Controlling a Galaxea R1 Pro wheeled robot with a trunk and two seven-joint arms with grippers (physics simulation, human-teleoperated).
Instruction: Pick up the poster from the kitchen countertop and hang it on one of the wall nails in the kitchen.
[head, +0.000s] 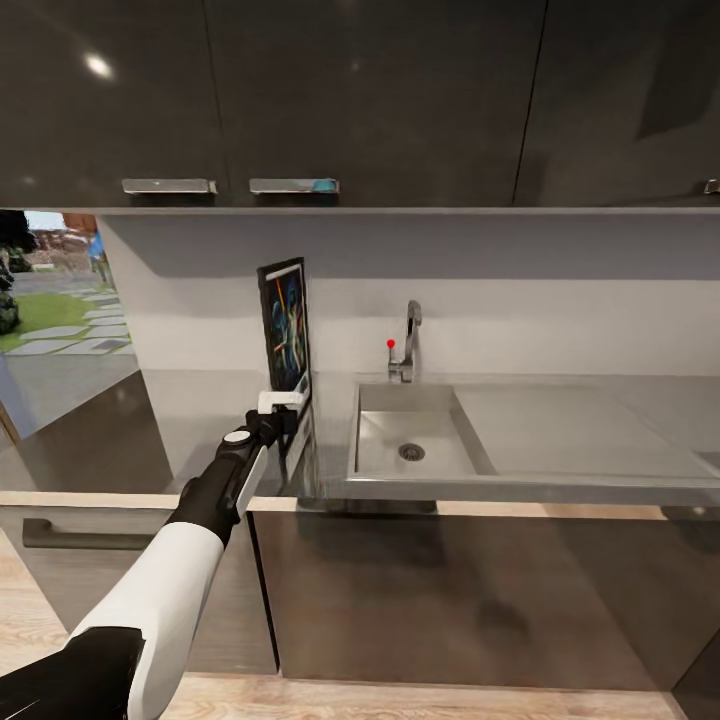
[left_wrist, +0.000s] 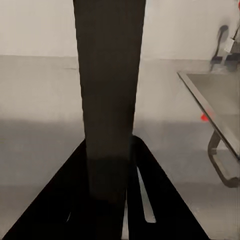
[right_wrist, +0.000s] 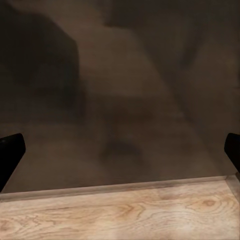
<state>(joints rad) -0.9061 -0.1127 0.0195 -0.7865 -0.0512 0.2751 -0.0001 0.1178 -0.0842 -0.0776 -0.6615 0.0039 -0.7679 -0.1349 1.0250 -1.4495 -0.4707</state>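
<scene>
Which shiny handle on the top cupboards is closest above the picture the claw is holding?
The second handle from the left. It sits almost straight above the poster in the left claw; the first handle sits further left.

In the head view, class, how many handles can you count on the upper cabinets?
3: one handle at left, a second handle beside it, and a third handle cut off at the right edge. More may lie out of frame.

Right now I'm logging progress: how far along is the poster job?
Done: the left tool is shut on the poster's lower edge, holding it upright above the kitchen countertop. In hand: carrying it. Left: hanging it; no wall nail visible. Right tool is open, facing cabinet and floor.
</scene>
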